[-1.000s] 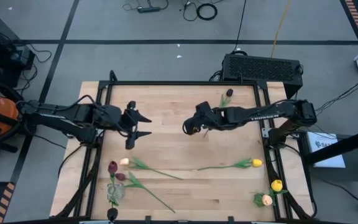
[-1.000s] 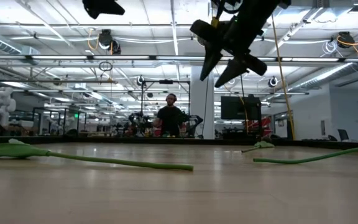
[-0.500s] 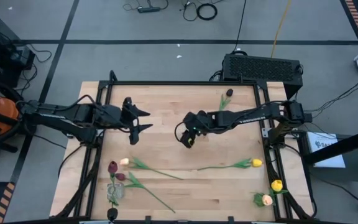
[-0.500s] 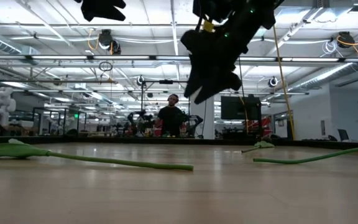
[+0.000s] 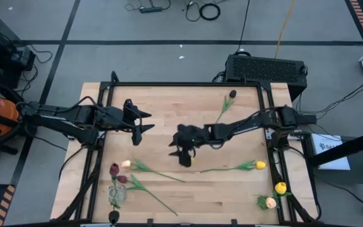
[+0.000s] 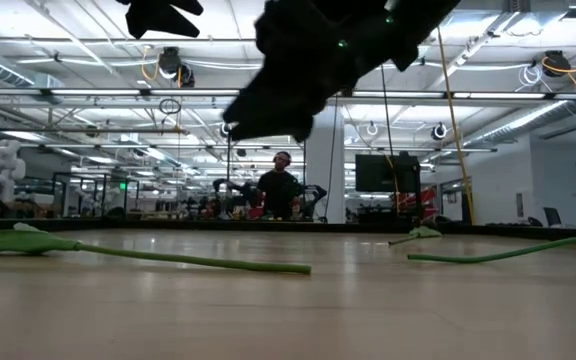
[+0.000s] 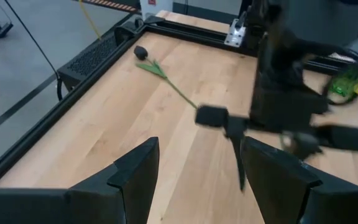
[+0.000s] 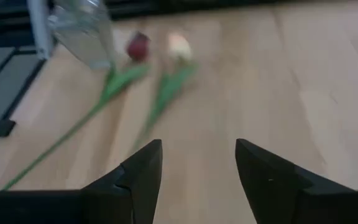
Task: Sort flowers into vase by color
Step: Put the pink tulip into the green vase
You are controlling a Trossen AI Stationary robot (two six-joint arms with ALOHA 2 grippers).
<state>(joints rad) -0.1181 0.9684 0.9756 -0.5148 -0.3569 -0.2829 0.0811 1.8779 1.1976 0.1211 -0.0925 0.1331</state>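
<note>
- At bench [image 5: 169, 107] left: left gripper [image 5: 145, 122] waits, fingers wide, empty.
- Near vase [image 5: 116, 195]: maroon and peach flowers [image 5: 126, 164] lie flat.
- Centre: right gripper [image 5: 180, 154], fingers wide, empty.
- Risk: fingers may pinch two neighbouring stems together.
- Hidden: vase contents unclear.

High view: overhead, straight down, far enough to frame the whole light butcher-block wooden table [image 5: 169, 126] plus grey floor around it. Low view: at tabletop height, level across the wood into the room behind (very near the surface). Left wrist view: forward over the far table corner, catching the dark-headed tulip with the long green stem [image 7: 160, 71], also seen from overhead [image 5: 227, 101]. Right wrist view: close and low, toward the clear glass vase [image 8: 86, 31], also visible from overhead [image 5: 116, 195].
</note>
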